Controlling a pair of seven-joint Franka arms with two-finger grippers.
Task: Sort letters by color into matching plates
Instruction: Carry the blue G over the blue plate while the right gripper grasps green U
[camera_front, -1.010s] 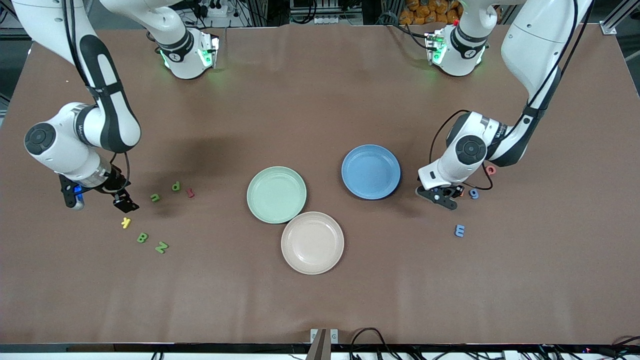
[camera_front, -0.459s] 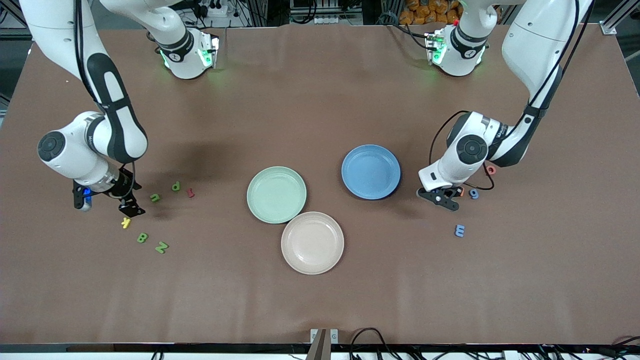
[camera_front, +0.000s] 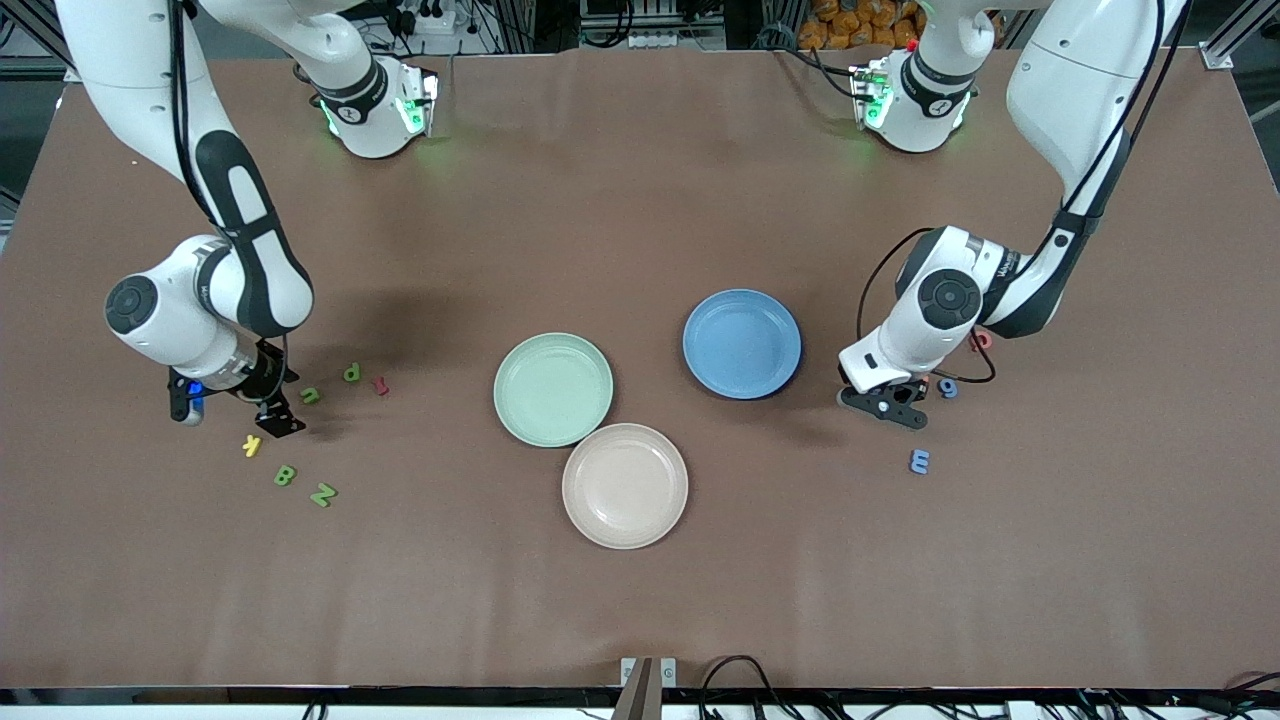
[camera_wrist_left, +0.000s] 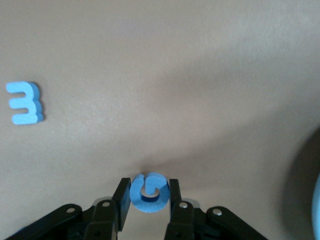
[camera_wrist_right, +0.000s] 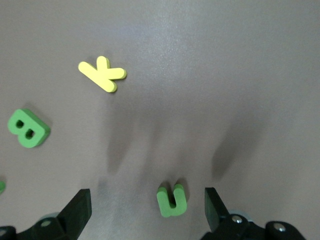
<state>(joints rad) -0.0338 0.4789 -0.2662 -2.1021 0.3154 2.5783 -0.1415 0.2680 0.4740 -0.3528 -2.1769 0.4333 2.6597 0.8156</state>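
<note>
Front view: you've got nothing sorted yet. Green plate (camera_front: 553, 389), blue plate (camera_front: 742, 343) and the beige plate (camera_front: 625, 485) all sit bare mid-table, green touching beige, blue apart toward the left arm's end. Four green letters lie loose toward the right arm's end: U (camera_front: 311, 396), P (camera_front: 352, 373), B (camera_front: 285, 475), Z (camera_front: 322, 494), with a yellow K (camera_front: 252, 445) and a red letter (camera_front: 380, 384) among them. Toward the left arm's end you can see a blue E (camera_front: 919, 461), a blue G (camera_front: 947, 387) and a red letter (camera_front: 981, 340) half under the arm. The fourth blue letter isn't visible from here. Left gripper (camera_front: 886, 399) is low, just beside the blue plate. Right gripper (camera_front: 235, 408) hangs over the table between U and K.

Left wrist view: left gripper (camera_wrist_left: 148, 192) is clamped on a round blue letter (camera_wrist_left: 148, 193), which looks at or barely off the table. E (camera_wrist_left: 24, 102) lies well apart and the blue plate's rim (camera_wrist_left: 316, 210) shows at the frame edge.

Right wrist view: right gripper (camera_wrist_right: 147, 210) is spread wide and empty, U (camera_wrist_right: 171, 200) between its fingers on the table, K (camera_wrist_right: 103, 74) and B (camera_wrist_right: 28, 128) farther out.

My read: first blue pick is just made, first green pick is lined up. All eight placements remain.
</note>
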